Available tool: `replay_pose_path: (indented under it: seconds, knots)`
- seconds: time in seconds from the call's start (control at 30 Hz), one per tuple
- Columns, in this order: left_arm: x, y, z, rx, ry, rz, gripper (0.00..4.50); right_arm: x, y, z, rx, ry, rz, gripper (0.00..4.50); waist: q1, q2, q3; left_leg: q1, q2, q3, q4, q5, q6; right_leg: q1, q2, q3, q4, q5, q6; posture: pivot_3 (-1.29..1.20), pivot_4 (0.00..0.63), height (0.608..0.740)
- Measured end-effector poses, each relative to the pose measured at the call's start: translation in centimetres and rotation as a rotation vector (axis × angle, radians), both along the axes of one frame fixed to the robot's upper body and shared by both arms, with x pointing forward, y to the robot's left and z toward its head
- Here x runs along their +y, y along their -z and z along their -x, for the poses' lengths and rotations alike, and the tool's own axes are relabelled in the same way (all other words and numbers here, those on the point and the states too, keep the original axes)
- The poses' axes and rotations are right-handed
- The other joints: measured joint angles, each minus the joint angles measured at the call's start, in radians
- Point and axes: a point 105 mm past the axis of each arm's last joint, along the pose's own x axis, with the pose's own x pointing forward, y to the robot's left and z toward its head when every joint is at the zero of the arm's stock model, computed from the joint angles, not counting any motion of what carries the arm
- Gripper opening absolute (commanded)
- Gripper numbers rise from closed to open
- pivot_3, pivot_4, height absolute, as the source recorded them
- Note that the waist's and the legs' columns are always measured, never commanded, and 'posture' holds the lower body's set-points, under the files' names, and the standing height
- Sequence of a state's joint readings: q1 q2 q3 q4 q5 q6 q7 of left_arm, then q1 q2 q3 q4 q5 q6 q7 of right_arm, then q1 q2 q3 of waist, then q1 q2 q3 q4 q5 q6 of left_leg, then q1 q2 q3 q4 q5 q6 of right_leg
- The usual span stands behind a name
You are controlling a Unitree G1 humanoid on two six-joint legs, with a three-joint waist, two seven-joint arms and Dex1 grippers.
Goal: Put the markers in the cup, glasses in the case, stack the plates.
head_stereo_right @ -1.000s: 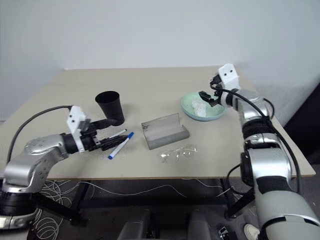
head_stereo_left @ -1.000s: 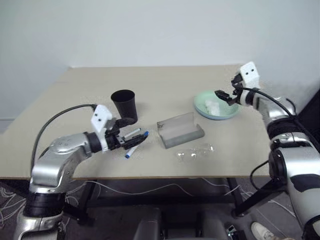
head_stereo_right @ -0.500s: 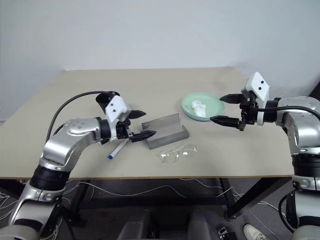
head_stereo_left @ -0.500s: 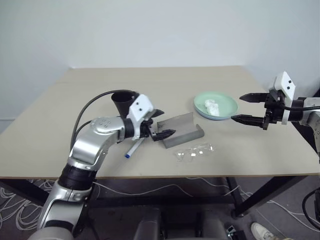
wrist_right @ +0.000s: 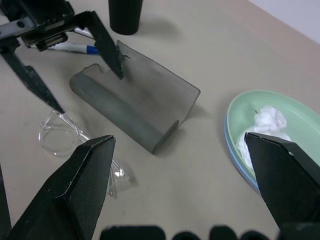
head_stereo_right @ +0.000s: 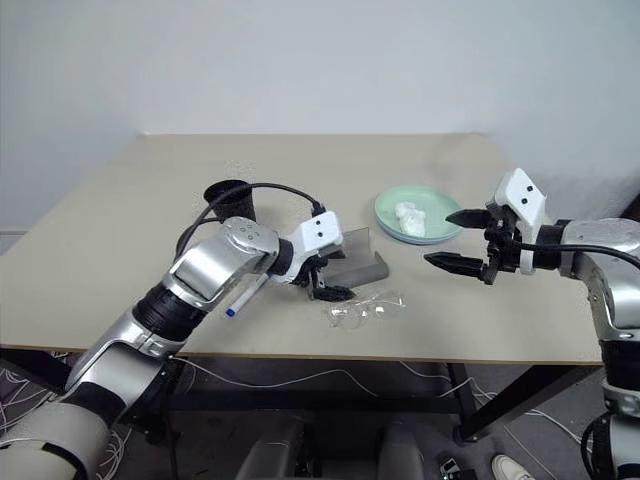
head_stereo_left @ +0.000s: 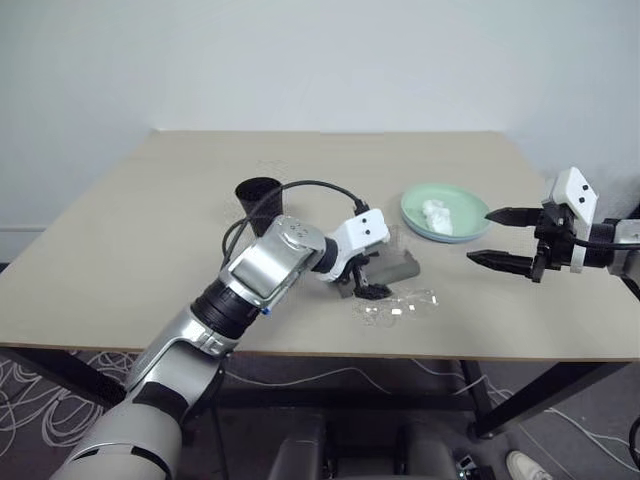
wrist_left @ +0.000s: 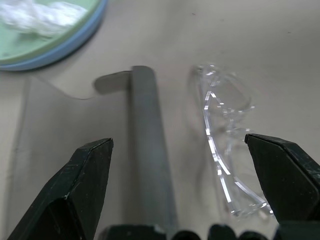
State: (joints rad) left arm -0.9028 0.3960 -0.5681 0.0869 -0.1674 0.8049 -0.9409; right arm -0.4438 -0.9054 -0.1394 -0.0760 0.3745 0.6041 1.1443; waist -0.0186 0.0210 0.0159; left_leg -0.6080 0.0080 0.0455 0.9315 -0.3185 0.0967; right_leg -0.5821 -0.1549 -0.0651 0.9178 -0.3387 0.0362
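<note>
The table is a beige rectangular surface carrying all task items. The plates sit toward the right rear of the table, already stacked, mint green on top of light blue; the blue rim shows under the green one in the left wrist view. A small crumpled white tissue lies in the upper plate. The case stands at the table centre, open and empty, with its grey base flat on the table and the translucent lid raised on the far side; its long axis runs roughly left to right, slightly angled. The cup stands upright to the left of the case, mouth up. The glasses lie on the table just in front of the case, long axis nearly parallel to it, apart from its base. One of the markers, blue-capped, lies between cup and case, cap toward the case; the second is partly hidden by the left arm. The left pincer hangs over the case base and glasses, jaws spread wide, gripping nothing. The right pincer hovers right of the plates, jaws likewise wide apart and empty. No legible writing is visible.
</note>
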Motion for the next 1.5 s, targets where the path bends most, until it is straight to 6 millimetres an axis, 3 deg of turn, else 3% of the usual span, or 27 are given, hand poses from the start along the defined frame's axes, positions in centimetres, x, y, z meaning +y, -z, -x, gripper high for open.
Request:
replay_pose_path:
  seconds: [0.33,0.77,0.87,1.37,1.5]
  knots:
    - [-3.0,-0.4,0.3,0.009,0.077,0.013,4.50,-0.5,0.5,0.9,0.003,0.059,-0.002,4.49,-0.001,0.000,0.000,-0.001,0.000,0.000,0.000,0.000,0.000,0.000,-0.001,-0.001,0.000,0.000,0.000,0.00,0.000,0.629]
    - [-3.1,1.6,0.3,-0.015,0.116,-0.084,4.50,-0.5,0.5,1.0,-0.004,0.079,-0.012,4.49,0.000,0.000,0.000,-0.001,0.000,-0.001,0.001,-0.001,0.001,0.000,-0.002,-0.001,0.000,0.000,0.000,0.00,0.000,0.629]
    - [-3.0,1.7,0.1,-0.026,0.119,-0.094,3.95,-0.4,0.5,1.0,-0.009,0.084,-0.011,4.50,0.000,0.000,0.000,-0.001,0.000,-0.001,0.001,-0.001,0.001,0.000,-0.002,-0.002,0.000,0.000,0.000,0.00,0.000,0.629]
    - [-3.4,2.4,0.3,-0.021,0.160,-0.118,3.95,-0.5,0.6,0.9,-0.012,0.095,-0.010,4.50,0.000,0.000,0.000,-0.001,0.000,-0.001,0.001,-0.001,0.001,0.000,-0.001,-0.002,0.000,0.000,0.000,0.00,0.000,0.629]
    - [-3.4,2.5,0.4,-0.016,0.172,-0.124,3.08,-0.5,0.5,0.9,-0.015,0.101,-0.009,4.50,0.000,0.000,0.000,-0.001,0.000,-0.001,0.001,-0.001,0.001,0.000,-0.002,-0.002,0.000,0.000,0.000,0.00,0.000,0.629]
